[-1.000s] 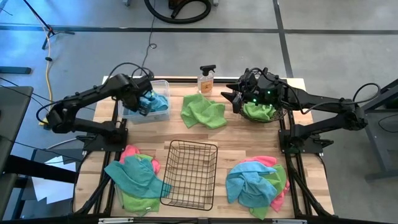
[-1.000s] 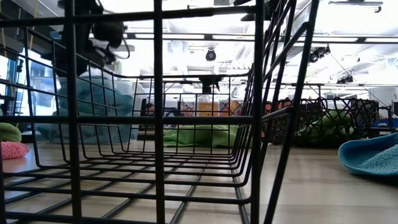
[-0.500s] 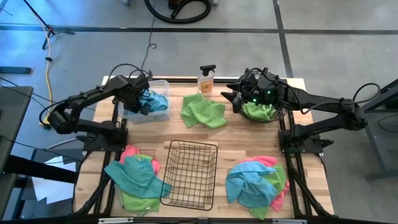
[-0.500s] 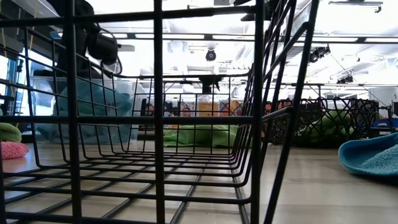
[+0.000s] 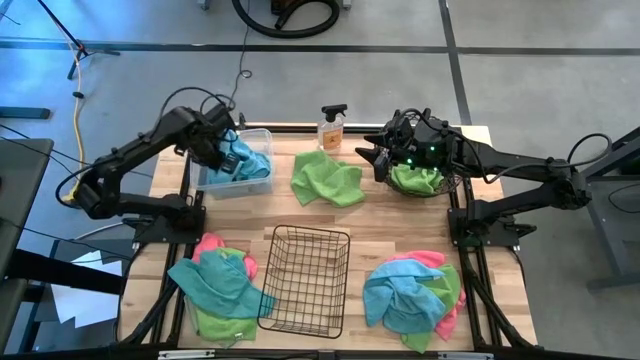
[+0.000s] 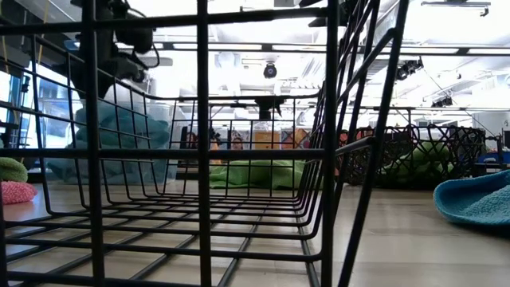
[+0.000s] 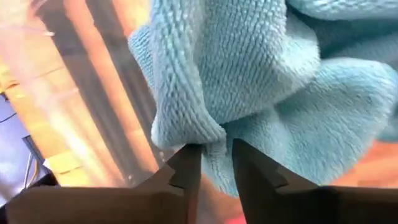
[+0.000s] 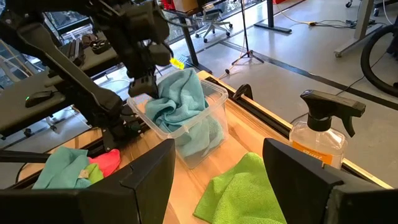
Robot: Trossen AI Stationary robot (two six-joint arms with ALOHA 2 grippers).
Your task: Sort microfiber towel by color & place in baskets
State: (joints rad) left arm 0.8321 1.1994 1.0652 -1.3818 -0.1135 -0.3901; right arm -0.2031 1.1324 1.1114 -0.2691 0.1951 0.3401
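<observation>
A clear bin (image 5: 215, 186) at the table's far left holds teal-blue towels (image 5: 252, 160). My left gripper (image 5: 222, 150) points down over the bin's far left part. Its fingers (image 7: 216, 155) stand a narrow gap apart at a fold of the top teal towel (image 7: 186, 127). A round basket (image 5: 452, 184) at the far right holds a green towel (image 5: 415, 180). My right gripper (image 5: 378, 158) hangs open beside that basket's left side, with nothing between its fingers (image 8: 217, 180). A lime green towel (image 5: 326, 180) lies flat on the table between bin and basket. My left gripper comes from above, its fingertips right at a fold (image 7: 186, 127) of the teal-blue towel that lies heaped in the clear bin (image 8: 186, 134). Whether the tips touch the fold, I cannot tell. The towel rests on the others in the bin.
A black wire basket (image 5: 306, 280) stands at the near middle and fills the low view. Mixed heaps of teal, pink and green towels lie at the near left (image 5: 218, 285) and near right (image 5: 412, 290). An orange spray bottle (image 5: 332, 128) stands at the far edge.
My left gripper dipped toward the bin, then rose a little, staying over it. The teal towel stays heaped in the clear bin. My right arm has kept still.
</observation>
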